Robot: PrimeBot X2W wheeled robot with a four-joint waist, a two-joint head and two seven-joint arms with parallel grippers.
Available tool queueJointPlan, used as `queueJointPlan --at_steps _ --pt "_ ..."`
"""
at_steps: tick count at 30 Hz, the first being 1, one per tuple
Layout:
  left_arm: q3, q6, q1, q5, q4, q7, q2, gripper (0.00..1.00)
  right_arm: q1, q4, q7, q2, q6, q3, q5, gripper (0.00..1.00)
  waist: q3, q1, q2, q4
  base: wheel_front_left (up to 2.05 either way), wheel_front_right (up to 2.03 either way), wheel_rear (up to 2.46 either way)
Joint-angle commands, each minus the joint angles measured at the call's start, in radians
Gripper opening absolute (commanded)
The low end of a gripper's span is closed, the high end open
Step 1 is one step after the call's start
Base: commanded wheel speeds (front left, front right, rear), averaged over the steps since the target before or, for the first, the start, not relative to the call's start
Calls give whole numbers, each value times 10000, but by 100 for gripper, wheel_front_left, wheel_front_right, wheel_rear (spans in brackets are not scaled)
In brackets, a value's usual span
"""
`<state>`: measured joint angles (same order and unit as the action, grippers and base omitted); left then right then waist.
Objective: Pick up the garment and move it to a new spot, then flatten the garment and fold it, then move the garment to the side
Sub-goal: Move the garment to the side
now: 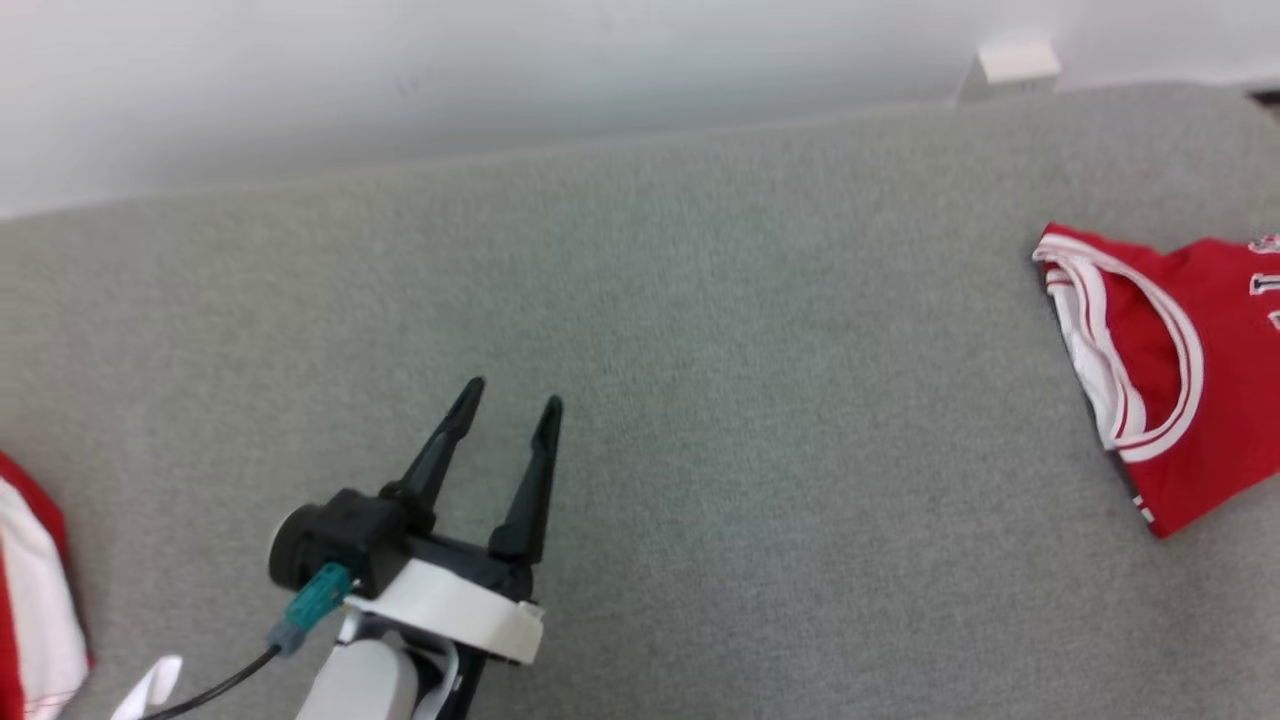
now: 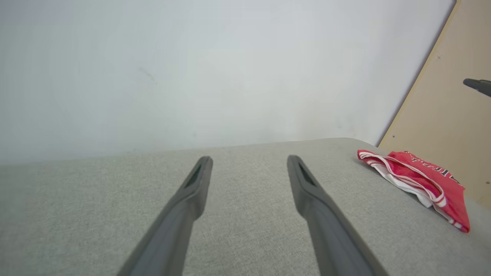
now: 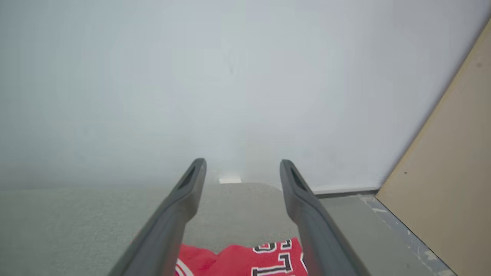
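The garment (image 1: 1190, 380) is a red jersey with white trim, lying folded on the grey cloth-covered table (image 1: 700, 350) at its right end. My left gripper (image 1: 515, 395) hovers over bare table far to the left of it, open and holding nothing. In the left wrist view the left gripper (image 2: 249, 158) points at the wall, with the garment (image 2: 418, 176) off to its right. My right gripper (image 3: 243, 161) stands open, pointing level at the wall, with the garment (image 3: 238, 260) ahead and below, whose black and white lettering shows between its fingers; nothing is gripped.
A second red and white cloth (image 1: 30, 590) lies at the table's left edge. A white wall (image 1: 500, 80) runs behind the table, with a small white block (image 1: 1017, 62) against it. A beige board (image 2: 441, 115) stands past the table's right end.
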<state>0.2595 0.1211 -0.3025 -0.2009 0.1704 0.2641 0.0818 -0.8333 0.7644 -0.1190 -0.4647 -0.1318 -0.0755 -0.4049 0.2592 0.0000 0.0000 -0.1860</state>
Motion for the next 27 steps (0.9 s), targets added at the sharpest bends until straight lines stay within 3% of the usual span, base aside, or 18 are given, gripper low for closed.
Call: queueJointPlan --at_steps 1,8,15,21,27 --pt "-185 -42 259 -51 27 -1 12 100 489 -475 19 43 23 -164 -207 100 -1006 0 0 241 0 0 0" --pt "-1067 -112 1116 -80 100 -1 46 100 2639 -3539 273 239 23 -732 -1018 100 -2310 0 0 490 0 0 0" --pt "-1916 -102 1915 -188 7 -1 245 100 5082 -5807 97 1073 23 -106 -650 100 -2750 0 0 764 0 0 0" --pt "-2619 -59 2562 -262 71 -2 171 100 7149 -6652 -200 2661 23 385 -154 100 -2944 0 0 957 0 0 0" --pt "-2664 9 2858 -30 153 -1 48 100 8060 -6511 -799 3113 23 232 403 100 -2990 0 0 1055 0 0 0"
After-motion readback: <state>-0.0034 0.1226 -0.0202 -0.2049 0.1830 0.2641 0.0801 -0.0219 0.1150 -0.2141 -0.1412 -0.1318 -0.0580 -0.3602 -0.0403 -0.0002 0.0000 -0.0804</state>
